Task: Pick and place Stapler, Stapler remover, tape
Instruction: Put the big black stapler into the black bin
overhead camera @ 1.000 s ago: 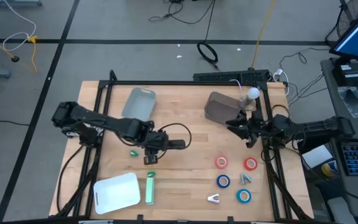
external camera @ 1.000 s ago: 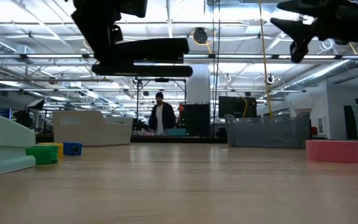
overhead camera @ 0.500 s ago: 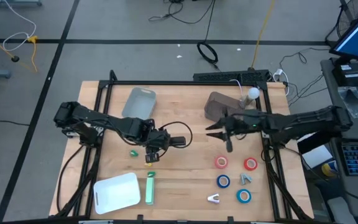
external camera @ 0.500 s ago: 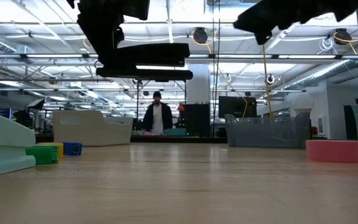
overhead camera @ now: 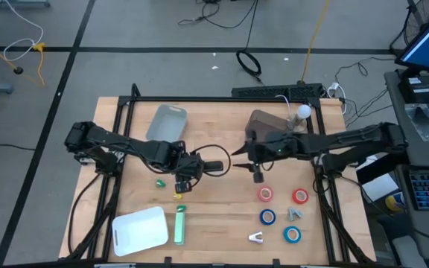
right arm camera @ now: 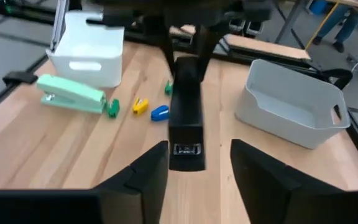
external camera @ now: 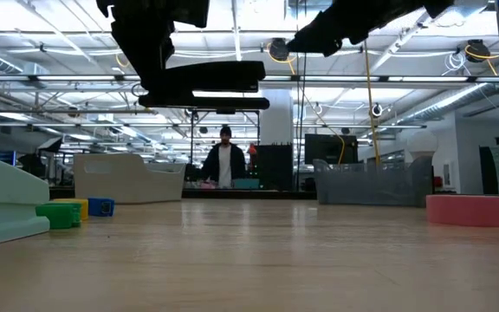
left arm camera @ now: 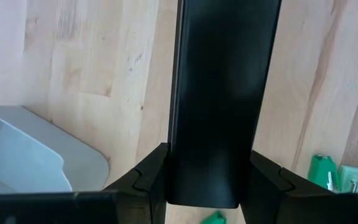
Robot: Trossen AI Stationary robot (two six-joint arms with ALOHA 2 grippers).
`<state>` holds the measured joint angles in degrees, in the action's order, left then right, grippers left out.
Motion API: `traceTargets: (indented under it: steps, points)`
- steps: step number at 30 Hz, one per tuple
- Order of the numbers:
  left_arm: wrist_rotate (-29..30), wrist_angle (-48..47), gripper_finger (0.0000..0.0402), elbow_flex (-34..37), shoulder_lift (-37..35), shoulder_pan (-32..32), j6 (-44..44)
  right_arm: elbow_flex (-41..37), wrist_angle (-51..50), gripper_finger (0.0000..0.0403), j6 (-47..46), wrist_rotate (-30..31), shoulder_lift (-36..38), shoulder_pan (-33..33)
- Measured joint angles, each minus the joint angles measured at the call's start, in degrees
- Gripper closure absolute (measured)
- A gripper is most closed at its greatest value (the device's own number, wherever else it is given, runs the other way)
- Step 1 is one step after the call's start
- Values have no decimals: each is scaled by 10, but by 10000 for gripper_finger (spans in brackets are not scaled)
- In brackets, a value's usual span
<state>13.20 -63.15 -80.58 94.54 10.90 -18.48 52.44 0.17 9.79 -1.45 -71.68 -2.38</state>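
Left pincer [overhead camera: 194,169] grips a long black stapler [overhead camera: 211,165] by one end and holds it level above the middle of the wooden tabletop [overhead camera: 222,201]; in the left wrist view the two dark fingers [left arm camera: 146,177] press on either side of the black bar. Right pincer [overhead camera: 243,153] reaches in from the other side, its fingers [right arm camera: 143,167] spread wide on either side of the stapler's free end without touching it.

Below the held stapler, a mint-green stapler [overhead camera: 179,225] lies on the tabletop just beside a white rectangular bin [overhead camera: 140,230]. Small green [overhead camera: 160,182] and yellow [overhead camera: 178,195] pieces lie near the left pincer.

Tape rolls sit well apart to the right: two red rings [overhead camera: 265,194] [overhead camera: 299,196] and two blue rings [overhead camera: 267,217] [overhead camera: 292,234], with a small grey metal piece [overhead camera: 294,214] between them and a small white staple remover [overhead camera: 256,237] nearby.

A grey bin [overhead camera: 166,122] and a brown bin [overhead camera: 263,126] stand at the far side of the tabletop. In the low view a person [external camera: 224,161] stands in the room beyond.
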Motion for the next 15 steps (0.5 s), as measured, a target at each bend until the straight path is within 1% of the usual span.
traceTargets:
  steps: [5,10,15]
  points:
    - [1,3,258,0,0,0,0,25,4,187,2,1,-33,-1]
    - [3,4,258,0,0,0,0,56,4,158,-7,1,-69,-1]
    - [4,4,258,0,0,0,0,110,-32,136,-8,1,-116,-9]
